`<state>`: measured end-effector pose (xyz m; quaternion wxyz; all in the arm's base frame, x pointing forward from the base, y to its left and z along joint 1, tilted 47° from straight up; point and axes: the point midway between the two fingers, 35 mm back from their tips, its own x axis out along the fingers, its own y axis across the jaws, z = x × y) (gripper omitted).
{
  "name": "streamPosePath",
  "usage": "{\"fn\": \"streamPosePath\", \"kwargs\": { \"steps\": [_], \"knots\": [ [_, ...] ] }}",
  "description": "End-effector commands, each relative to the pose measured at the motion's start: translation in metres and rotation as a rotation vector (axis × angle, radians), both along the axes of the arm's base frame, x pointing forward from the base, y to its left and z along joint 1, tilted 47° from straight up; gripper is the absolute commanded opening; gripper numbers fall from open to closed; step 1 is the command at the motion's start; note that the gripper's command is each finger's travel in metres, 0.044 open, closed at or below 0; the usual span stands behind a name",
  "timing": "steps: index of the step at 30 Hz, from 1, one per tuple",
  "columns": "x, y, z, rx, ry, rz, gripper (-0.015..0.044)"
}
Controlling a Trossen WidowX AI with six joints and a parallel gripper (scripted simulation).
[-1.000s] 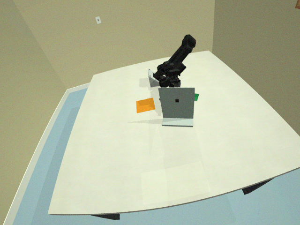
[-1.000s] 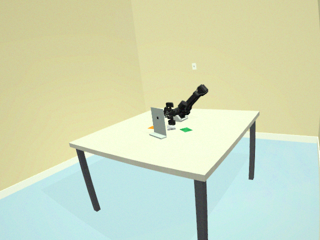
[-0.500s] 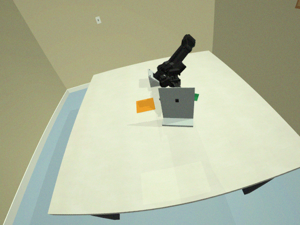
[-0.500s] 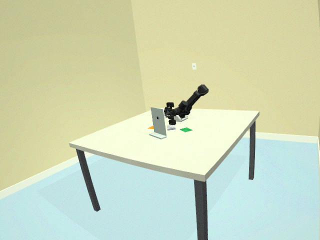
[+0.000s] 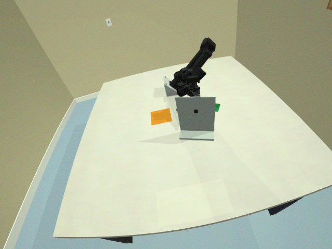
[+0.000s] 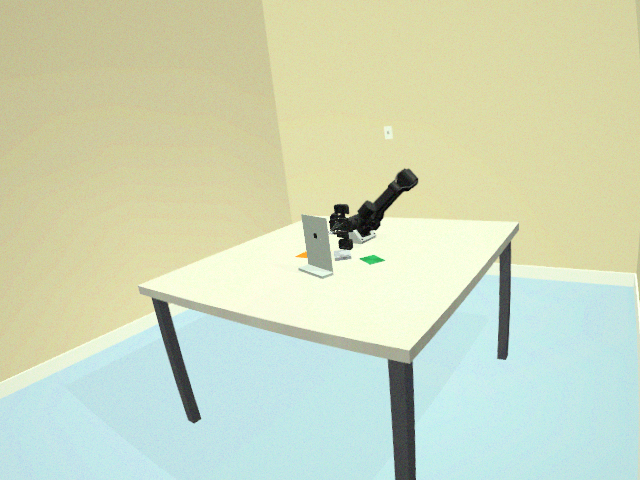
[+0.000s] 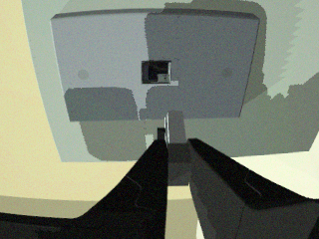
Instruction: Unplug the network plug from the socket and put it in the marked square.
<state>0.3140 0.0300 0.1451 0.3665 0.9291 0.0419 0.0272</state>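
Note:
The grey upright panel (image 5: pixel 196 123) (image 6: pixel 316 242) (image 7: pixel 199 47) stands mid-table, with its small dark socket (image 5: pixel 195 110) (image 7: pixel 156 71) in the middle. My gripper (image 7: pixel 174 149) (image 5: pixel 191 92) (image 6: pixel 343 241) is just behind the panel and is shut on the pale grey plug (image 7: pixel 177 125). In the wrist view the plug sits between the fingertips, below the socket opening and apart from it. The top and exterior views do not show the plug clearly. An orange square (image 5: pixel 161 116) (image 6: pixel 301 254) and a green square (image 5: pixel 217 107) (image 6: pixel 372 259) are marked on the table on either side of the panel.
The white table (image 5: pixel 134 174) (image 6: pixel 413 310) carries a separate pale bracket beside the arm. The panel's foot (image 5: pixel 196 136) (image 6: pixel 315 271) rests flat on the table. Tan walls stand well back from the table.

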Motion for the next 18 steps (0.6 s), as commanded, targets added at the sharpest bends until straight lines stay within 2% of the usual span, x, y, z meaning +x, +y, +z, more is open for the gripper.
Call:
{"fn": "streamPosePath", "kwargs": {
  "steps": [1, 18],
  "knots": [
    [-0.0014, -0.0007, 0.0009, 0.005, -0.001, -0.006, 0.0],
    [-0.0064, -0.0001, 0.002, 0.005, -0.001, -0.006, 0.0]
  ]
}}
